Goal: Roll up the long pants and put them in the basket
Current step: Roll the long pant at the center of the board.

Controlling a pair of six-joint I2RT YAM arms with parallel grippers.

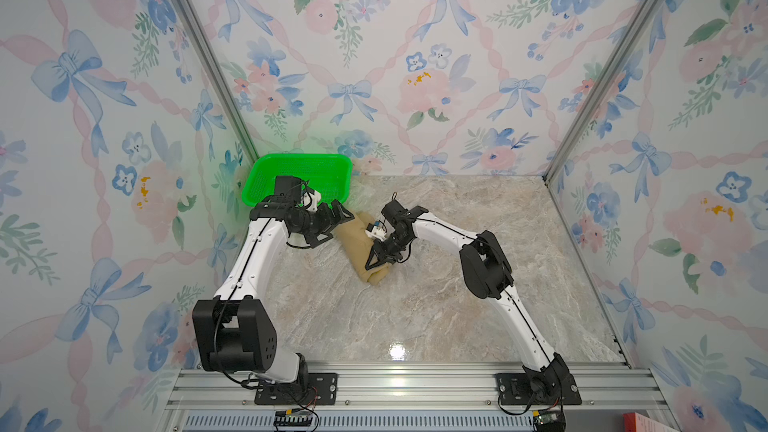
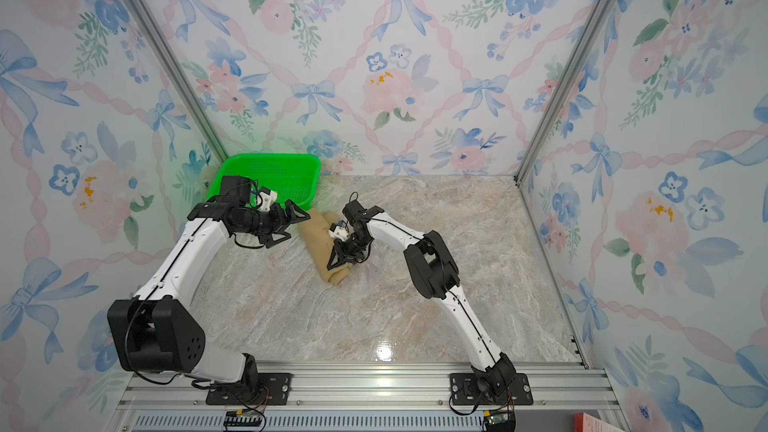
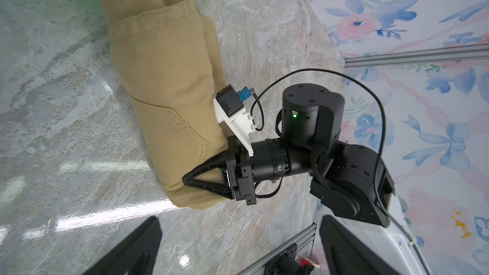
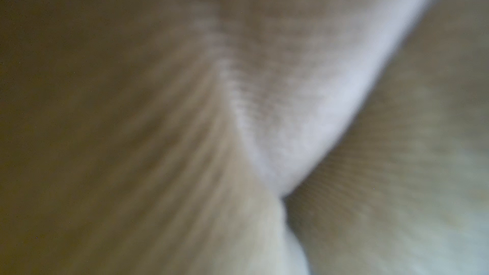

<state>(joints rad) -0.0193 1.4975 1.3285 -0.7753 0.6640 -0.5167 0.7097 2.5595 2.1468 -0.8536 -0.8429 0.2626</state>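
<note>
The long pants (image 1: pixel 353 236) (image 2: pixel 316 238) lie as a tan rolled bundle on the marble table, slanting from far left to near right. In the left wrist view the roll (image 3: pixel 164 80) shows a stitched pocket seam and a hem end. My right gripper (image 1: pixel 376 261) (image 2: pixel 334 261) is at the roll's near end, shut on the fabric; one black finger (image 3: pixel 209 181) lies across that end and the other is hidden behind it. Blurred tan cloth (image 4: pixel 158 128) fills the right wrist view. My left gripper (image 1: pixel 338 226) (image 2: pixel 299 226) (image 3: pixel 238 255) stands open and empty beside the roll's far end.
A green mesh basket (image 1: pixel 299 162) (image 2: pixel 270 157) stands in the far left corner, just behind the left wrist. Floral walls close the table on three sides. An aluminium rail (image 1: pixel 415 384) carrying both arm bases runs along the front edge.
</note>
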